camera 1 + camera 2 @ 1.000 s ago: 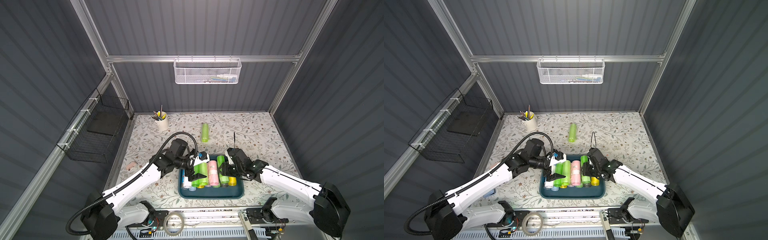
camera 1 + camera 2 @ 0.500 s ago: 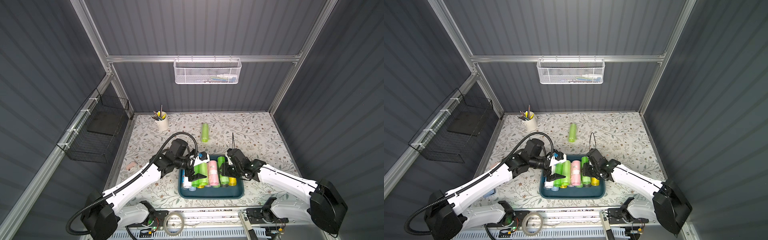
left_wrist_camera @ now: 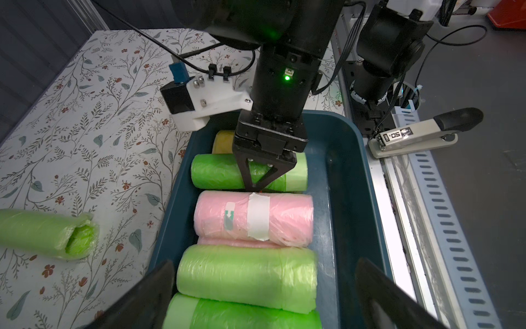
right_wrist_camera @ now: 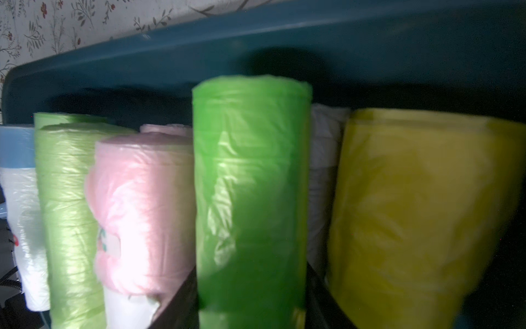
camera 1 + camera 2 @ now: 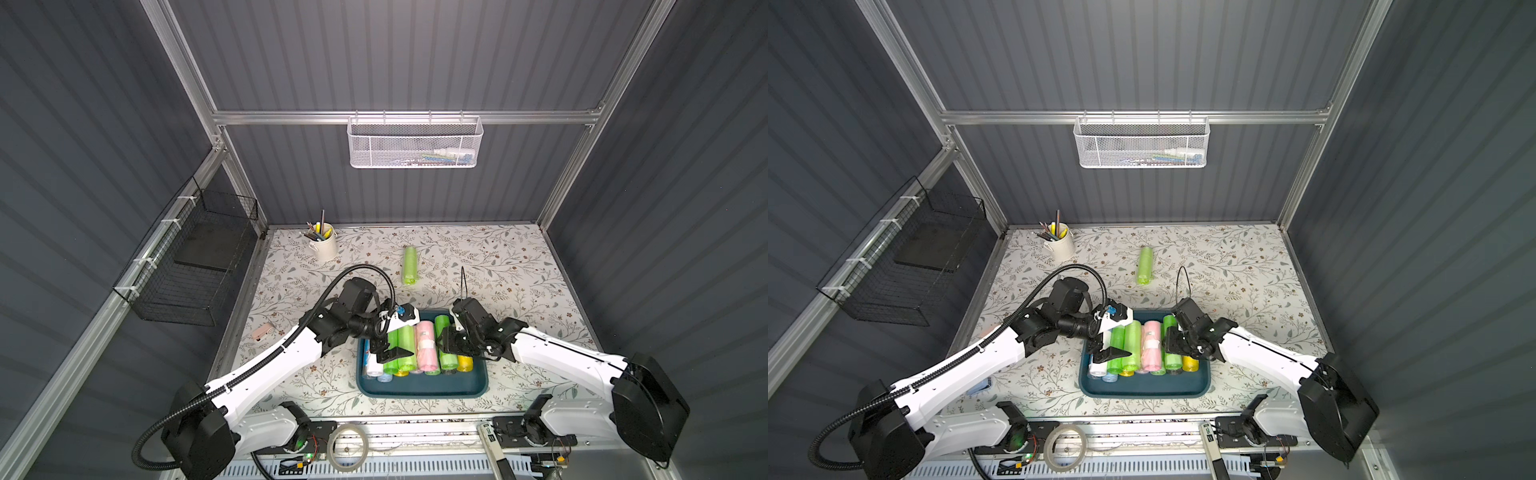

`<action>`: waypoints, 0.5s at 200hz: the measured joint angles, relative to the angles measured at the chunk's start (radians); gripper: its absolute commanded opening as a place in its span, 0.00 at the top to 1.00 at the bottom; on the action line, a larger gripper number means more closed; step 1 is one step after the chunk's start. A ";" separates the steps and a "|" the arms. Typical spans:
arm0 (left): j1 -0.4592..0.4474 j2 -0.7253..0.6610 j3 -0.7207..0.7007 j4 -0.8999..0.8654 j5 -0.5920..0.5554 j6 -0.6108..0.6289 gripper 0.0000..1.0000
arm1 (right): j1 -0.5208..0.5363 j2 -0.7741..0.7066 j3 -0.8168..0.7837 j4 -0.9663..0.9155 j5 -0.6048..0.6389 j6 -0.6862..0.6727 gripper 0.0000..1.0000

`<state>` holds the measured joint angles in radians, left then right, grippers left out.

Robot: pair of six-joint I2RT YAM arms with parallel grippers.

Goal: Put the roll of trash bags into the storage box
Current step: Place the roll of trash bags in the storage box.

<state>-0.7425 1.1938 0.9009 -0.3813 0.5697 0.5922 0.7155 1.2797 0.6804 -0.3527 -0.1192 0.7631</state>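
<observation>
R jaws clamp the bright green roll (image 4: pixel 250 185), lying betw. pink roll (image 4: pixel 142 205) & yellow roll (image 4: pixel 412 213) inside the teal storage box (image 5: pixel 419 390) on the bench (image 5: pixel 519 270), L jaws spread wide over the box's light green rolls (image 5: pixel 409 338), w/ a spare green roll (image 5: pixel 409 264) on the bench well beyond the box.

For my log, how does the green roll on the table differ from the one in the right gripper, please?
The table roll lies outside the storage box; the gripped roll lies inside. The table roll is untouched; the right gripper clamps the gripped roll. Both are green.
</observation>
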 measured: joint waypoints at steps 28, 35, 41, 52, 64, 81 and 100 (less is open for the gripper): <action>-0.005 0.000 0.000 0.000 0.000 0.000 0.00 | 0.000 0.012 0.006 0.010 0.001 0.000 0.50; -0.007 0.000 0.000 0.000 0.000 0.000 0.00 | 0.000 0.013 0.006 0.014 0.002 -0.001 0.51; -0.010 0.000 0.000 0.000 0.000 0.000 0.00 | 0.000 0.014 0.006 0.017 0.003 -0.001 0.50; -0.010 0.000 0.000 0.000 0.000 0.000 0.00 | 0.000 0.016 0.006 0.020 0.003 -0.001 0.50; -0.010 0.000 0.000 0.000 0.000 0.000 0.00 | 0.000 0.018 0.006 0.023 0.004 -0.001 0.51; -0.010 0.000 0.000 0.000 0.000 0.000 0.00 | 0.000 0.020 0.008 0.024 0.003 -0.001 0.50; -0.010 0.000 0.000 0.000 0.000 0.000 0.00 | 0.000 0.020 0.008 0.026 0.003 -0.001 0.50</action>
<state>-0.7521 1.1942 0.9009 -0.3817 0.5697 0.5922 0.7151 1.2999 0.6884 -0.3264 -0.1158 0.7620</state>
